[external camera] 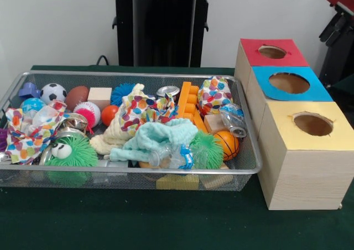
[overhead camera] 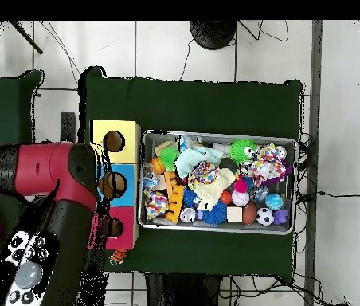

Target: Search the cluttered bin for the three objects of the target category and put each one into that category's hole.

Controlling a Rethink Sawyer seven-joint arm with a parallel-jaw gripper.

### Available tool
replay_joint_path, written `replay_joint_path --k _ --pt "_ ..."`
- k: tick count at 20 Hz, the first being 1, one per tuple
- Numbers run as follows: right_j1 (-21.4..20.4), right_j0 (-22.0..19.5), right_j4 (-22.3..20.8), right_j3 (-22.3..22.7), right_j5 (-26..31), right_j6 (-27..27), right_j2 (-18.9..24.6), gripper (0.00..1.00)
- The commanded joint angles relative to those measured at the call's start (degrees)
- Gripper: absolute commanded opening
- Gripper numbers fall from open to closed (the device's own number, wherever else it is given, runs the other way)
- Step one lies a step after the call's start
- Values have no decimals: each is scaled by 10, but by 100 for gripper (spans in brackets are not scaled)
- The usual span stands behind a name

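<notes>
The cluttered bin (external camera: 11, 92) lies on the green bench (external camera: 138, 222), its long axis running left to right in the front view, just beside three wooden boxes (external camera: 301, 167) at its right. Heaped toys and cloths hide much of its floor. In the overhead view the red arm (overhead camera: 52, 179) covers part of the boxes; I cannot tell the claw's state.

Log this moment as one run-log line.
arm: over boxes, off bin | gripper: unseen | bin: cluttered, untouched | red, blue, yellow holes: open
</notes>
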Motion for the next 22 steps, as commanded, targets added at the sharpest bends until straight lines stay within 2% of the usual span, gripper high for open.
replay_joint_path --k 1,7,9,14,19,22 --pt "-1 -22 21 115 -85 122 36 0" --pt "-24 -84 11 195 -247 -19 99 0" --pt "-30 -102 -1 209 -290 -47 119 0" --pt "-34 -129 -31 216 -326 -61 141 0" --pt "-38 -189 -45 231 -348 -98 191 0" --pt "-36 -199 -62 228 -350 -91 201 0"
